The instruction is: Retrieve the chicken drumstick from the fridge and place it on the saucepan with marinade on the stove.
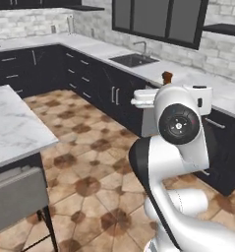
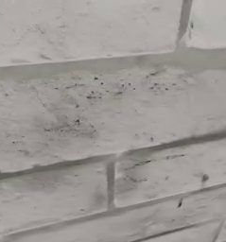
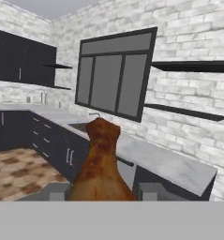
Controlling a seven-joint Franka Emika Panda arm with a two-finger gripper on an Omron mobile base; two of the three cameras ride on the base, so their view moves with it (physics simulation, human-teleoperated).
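Chicken drumstick point(image 3: 101, 164) between the jaws

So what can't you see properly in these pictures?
- Brown chicken drumstick: in the hand view its lower end is cut off by the bottom; in the left base view just its tip pokes above the white arm.
- Claw: hand view, the drumstick hides where its fingertips touch.
- Right base view: a grey brick wall blocks the kitchen.

Pincer point(image 3: 102, 191) clamped on chicken drumstick point(image 3: 100, 164), narrow end pointing away from tips. Beyond it: grey worktop point(image 3: 155, 159) w/ sink point(image 3: 83, 126), dark cabinets below, window point(image 3: 115, 75) above. Brick wall behind.
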